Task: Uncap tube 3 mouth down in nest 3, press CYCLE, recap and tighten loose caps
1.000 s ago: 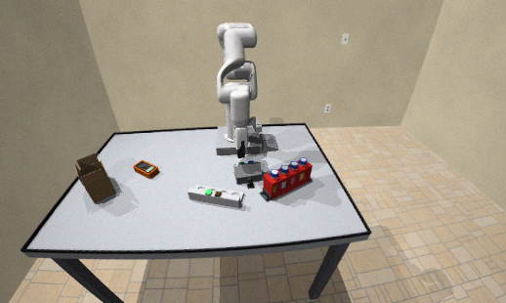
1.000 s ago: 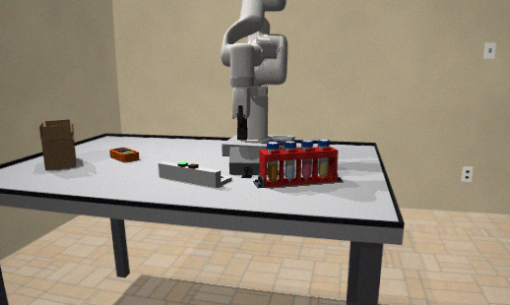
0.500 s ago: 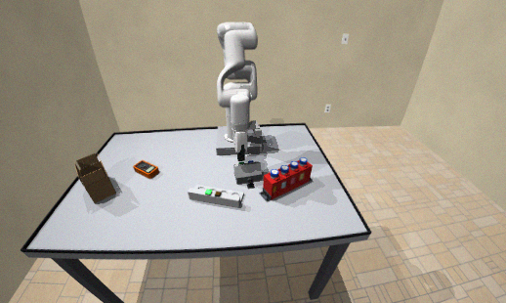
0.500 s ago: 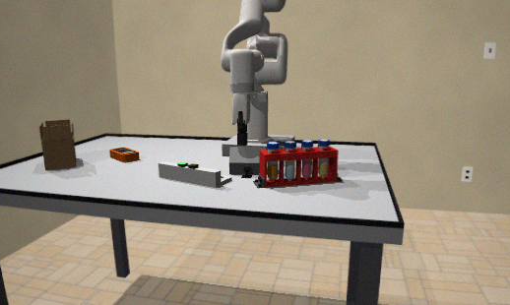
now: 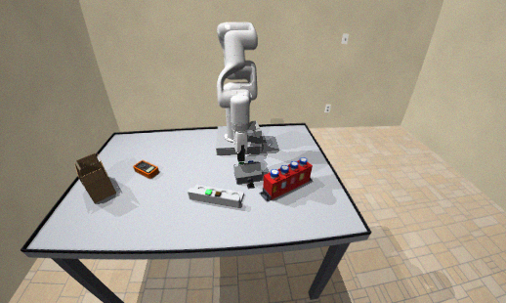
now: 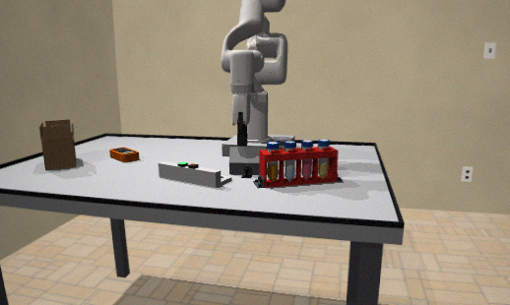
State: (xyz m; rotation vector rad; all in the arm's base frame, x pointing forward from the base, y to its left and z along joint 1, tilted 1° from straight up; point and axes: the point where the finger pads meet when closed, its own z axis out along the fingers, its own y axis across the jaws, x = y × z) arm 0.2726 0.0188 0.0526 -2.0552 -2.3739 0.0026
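Observation:
The red decapping station (image 5: 287, 180) stands right of the table's middle with four tubes, each with a blue cap on top (image 6: 297, 145). The grey cap tray (image 5: 215, 195) lies to its left; its green lamp (image 5: 208, 192) is lit and the lamp beside it is dark, and its nests look empty. The grey key housing (image 5: 248, 172) sits between the tray and the arm's base, with a blue key (image 5: 252, 162) showing on top. My gripper (image 5: 239, 158) is shut with nothing in it and points straight down just above the housing; it also shows in the exterior view (image 6: 240, 140).
A brown open cardboard box (image 5: 95, 178) stands at the table's left. An orange handheld device (image 5: 146, 168) lies between the box and the arm. The arm's base plate (image 5: 245, 142) is at the back middle.

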